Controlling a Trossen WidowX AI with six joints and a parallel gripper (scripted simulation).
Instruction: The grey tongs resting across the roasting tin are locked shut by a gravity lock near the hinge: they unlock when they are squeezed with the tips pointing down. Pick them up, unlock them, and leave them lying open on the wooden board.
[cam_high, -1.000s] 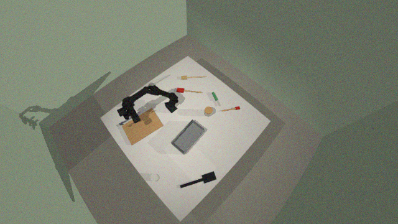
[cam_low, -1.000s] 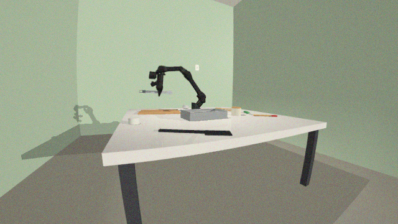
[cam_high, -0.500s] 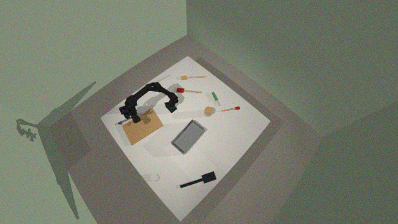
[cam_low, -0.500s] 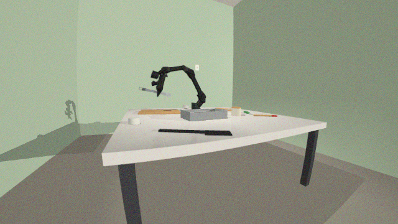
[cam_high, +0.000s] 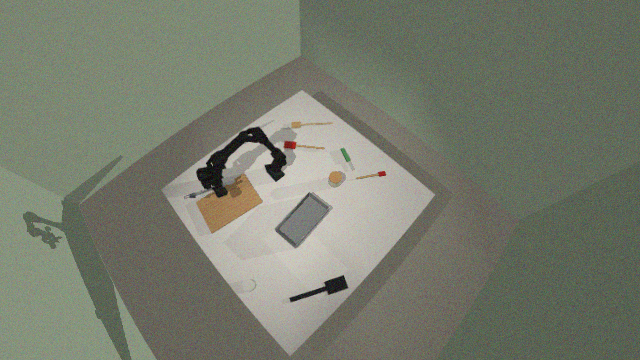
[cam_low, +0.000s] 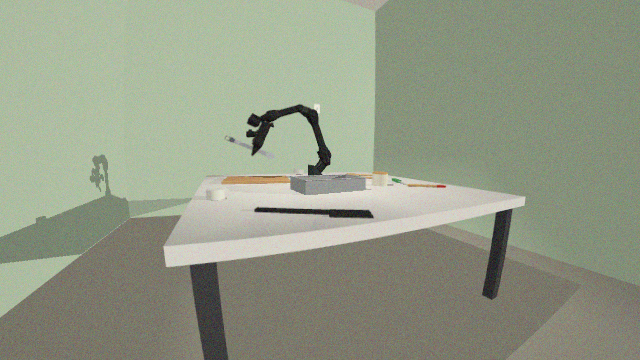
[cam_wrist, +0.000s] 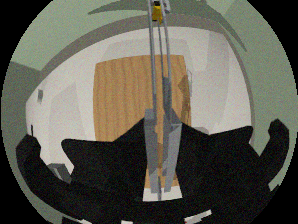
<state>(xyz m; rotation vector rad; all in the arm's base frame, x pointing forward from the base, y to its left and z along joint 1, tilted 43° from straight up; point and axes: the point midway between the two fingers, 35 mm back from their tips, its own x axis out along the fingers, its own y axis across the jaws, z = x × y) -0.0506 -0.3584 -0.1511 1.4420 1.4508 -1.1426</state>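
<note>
The gripper is shut on the grey tongs and holds them in the air above the wooden board. In the exterior view the tongs slope, the hinge end up at the left and the tip end lower at the right. In the wrist view the two arms run close together from the yellow hinge part at the top down between the black fingers. Whether the lock is on cannot be told. The roasting tin stands beside the board without the tongs.
A cup with an orange top stands beyond the tin. A black spatula and a round white object are toward the front. A red-headed utensil, a wooden utensil and a green-handled tool lie farther back.
</note>
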